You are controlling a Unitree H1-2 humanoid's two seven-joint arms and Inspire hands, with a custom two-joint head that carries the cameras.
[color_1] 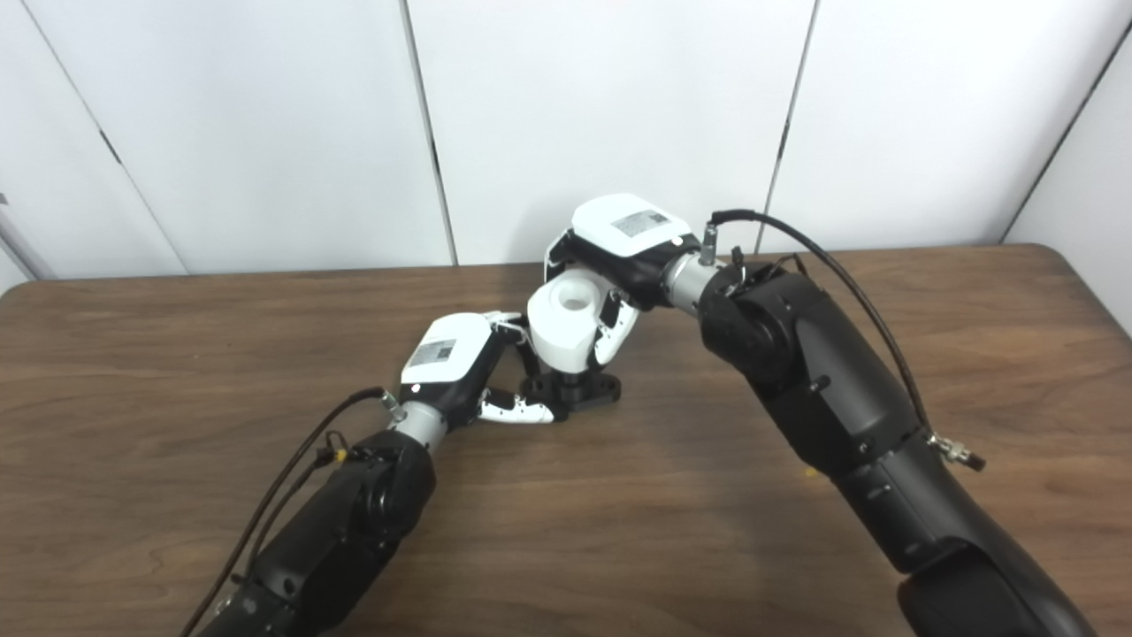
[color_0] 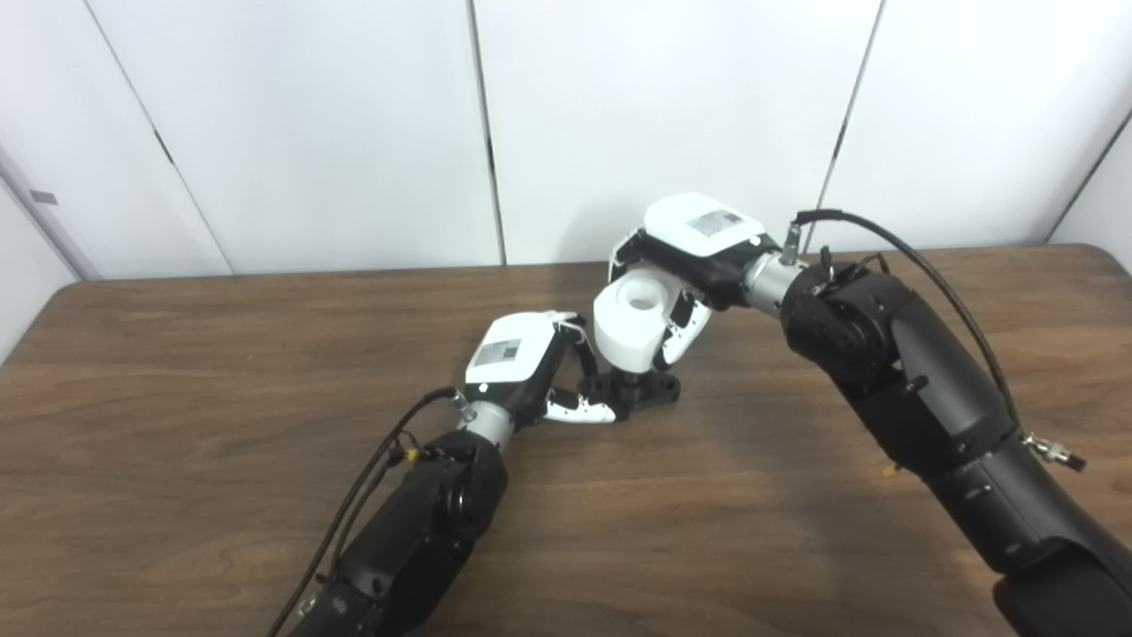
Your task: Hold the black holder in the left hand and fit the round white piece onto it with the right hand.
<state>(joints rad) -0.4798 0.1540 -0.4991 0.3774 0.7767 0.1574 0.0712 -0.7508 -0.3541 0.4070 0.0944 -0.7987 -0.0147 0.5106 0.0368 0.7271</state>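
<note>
Centrally, right hand (color_0: 685, 265) grips white piece (color_0: 630, 326) over black holder (color_0: 638, 389).

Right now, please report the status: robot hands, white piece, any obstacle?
Left robot hand steadies black holder on table. Right robot hand holds round white piece over holder's post. Nothing in the way.

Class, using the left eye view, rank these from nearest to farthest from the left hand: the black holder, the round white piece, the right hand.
1. black holder: on the table, at the left hand fingers.
2. round white piece: just above the holder.
3. right hand: behind and right, gripping the piece.
</note>
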